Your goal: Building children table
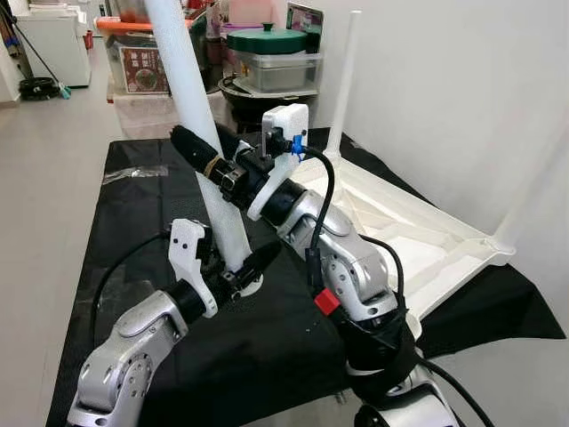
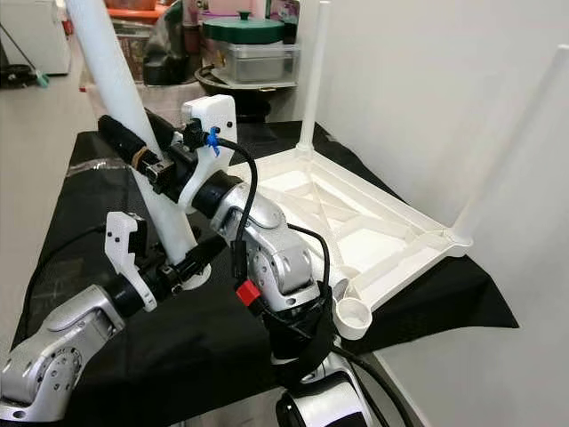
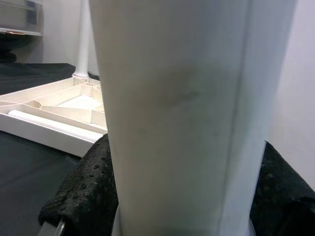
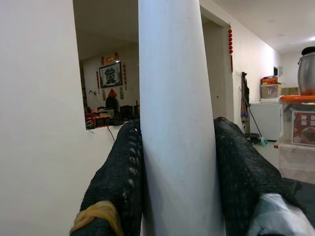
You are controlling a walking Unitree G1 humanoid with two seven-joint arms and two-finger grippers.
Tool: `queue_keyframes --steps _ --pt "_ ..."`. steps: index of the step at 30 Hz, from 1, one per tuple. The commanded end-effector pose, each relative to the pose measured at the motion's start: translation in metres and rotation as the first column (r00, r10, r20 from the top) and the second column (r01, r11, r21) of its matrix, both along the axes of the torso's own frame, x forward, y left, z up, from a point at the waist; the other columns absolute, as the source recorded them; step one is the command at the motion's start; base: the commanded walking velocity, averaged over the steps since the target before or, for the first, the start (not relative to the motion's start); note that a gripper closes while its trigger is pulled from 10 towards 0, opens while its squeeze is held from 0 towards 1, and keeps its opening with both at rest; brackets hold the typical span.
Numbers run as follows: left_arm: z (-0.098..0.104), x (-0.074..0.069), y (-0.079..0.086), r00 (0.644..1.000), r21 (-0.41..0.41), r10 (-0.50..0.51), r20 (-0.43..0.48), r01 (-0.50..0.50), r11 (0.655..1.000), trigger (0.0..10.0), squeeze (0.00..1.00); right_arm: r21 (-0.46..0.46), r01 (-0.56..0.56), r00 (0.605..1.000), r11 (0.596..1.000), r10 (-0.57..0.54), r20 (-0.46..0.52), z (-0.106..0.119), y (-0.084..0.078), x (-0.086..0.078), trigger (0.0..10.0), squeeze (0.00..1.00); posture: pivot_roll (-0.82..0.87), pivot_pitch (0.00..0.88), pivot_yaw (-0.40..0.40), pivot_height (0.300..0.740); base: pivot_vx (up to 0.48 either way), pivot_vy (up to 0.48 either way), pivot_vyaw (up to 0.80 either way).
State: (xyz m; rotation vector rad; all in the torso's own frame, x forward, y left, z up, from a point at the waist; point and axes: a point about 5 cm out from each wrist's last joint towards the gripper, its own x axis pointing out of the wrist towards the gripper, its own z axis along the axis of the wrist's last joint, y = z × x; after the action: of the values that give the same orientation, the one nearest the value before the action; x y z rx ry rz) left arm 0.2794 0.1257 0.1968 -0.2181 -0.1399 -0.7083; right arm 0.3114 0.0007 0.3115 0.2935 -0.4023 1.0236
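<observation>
Unlabelled white table leg between both pincers.

A thick white table leg stands between two black fingers that press it, with the white upturned tabletop lying on black cloth behind.

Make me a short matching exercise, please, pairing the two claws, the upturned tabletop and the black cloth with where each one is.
Things:
1. left claw
2. right claw
3. tabletop
4. black cloth

Places:
A. lying upside down by the wall
B. shut on the white leg near its foot
C. spread under everything
D. shut on the white leg higher up

Pairs: 1-B, 2-D, 3-A, 4-C
</observation>
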Motion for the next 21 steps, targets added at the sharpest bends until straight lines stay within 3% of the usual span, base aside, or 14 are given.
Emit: queue_keyframes --steps 1,9,10,11,12,13,14,19,21 --pt "-0.004 0.001 0.002 1.0 0.023 0.02 0.002 -0.02 1.0 0.0 0.0 0.04 -0.031 0.999 0.999 0.032 -0.03 0.002 0.005 -0.003 0.0 0.0 0.08 0.0 -0.051 0.74 0.0 0.0 0.0" --pt "-0.006 0.002 0.002 0.999 0.068 0.039 0.007 -0.039 0.997 0.0 0.0 0.031 0.003 0.999 1.0 -0.001 -0.054 0.004 -0.002 0.002 0.0 0.0 0.08 0.0 -0.052 0.74 0.0 0.0 0.0" --pt "-0.007 0.003 0.003 0.999 0.081 0.042 0.008 -0.043 0.996 0.0 0.0 0.015 0.016 0.998 1.0 -0.015 -0.062 0.003 -0.002 0.004 10.0 0.0 0.08 0.0 -0.052 0.74 0.0 0.0 0.0" --pt "-0.008 0.003 0.004 0.999 0.099 0.047 0.009 -0.048 0.994 0.0 0.0 0.006 0.025 0.998 1.0 -0.025 -0.065 0.002 -0.003 0.004 10.0 0.0 0.08 0.0 -0.052 0.74 0.0 0.0 0.0" --pt "-0.009 0.004 0.004 0.999 0.118 0.05 0.007 -0.05 0.992 2.9 0.0 -0.004 0.026 0.997 1.0 -0.027 -0.068 0.001 -0.004 0.005 10.0 0.0 0.08 0.0 -0.051 0.74 0.0 0.0 0.0" --pt "-0.009 0.004 0.004 0.999 0.118 0.05 0.007 -0.05 0.992 2.9 0.0 -0.004 0.026 0.997 1.0 -0.027 -0.068 0.001 -0.004 0.005 10.0 0.0 0.08 0.0 -0.051 0.74 0.0 0.0 0.0" --pt "-0.011 0.004 0.005 0.999 0.153 0.048 0.014 -0.05 0.987 10.0 0.0 -0.003 0.031 0.997 1.0 -0.031 -0.077 0.0 -0.005 0.006 10.0 1.0 0.08 0.0 -0.05 0.74 0.0 0.0 0.0" --pt "-0.014 0.003 0.006 0.999 0.188 0.048 0.016 -0.05 0.981 10.0 0.0 -0.014 0.028 0.996 1.0 -0.029 -0.081 -0.001 -0.008 0.006 10.0 1.0 0.08 0.0 -0.049 0.74 0.0 0.0 0.0" --pt "-0.015 0.001 0.009 0.999 0.243 0.04 0.028 -0.045 0.969 10.0 0.0 -0.053 -0.001 0.996 0.999 -0.004 -0.094 -0.005 -0.012 0.005 10.0 1.0 0.09 0.0 -0.048 0.74 0.0 0.0 0.0"
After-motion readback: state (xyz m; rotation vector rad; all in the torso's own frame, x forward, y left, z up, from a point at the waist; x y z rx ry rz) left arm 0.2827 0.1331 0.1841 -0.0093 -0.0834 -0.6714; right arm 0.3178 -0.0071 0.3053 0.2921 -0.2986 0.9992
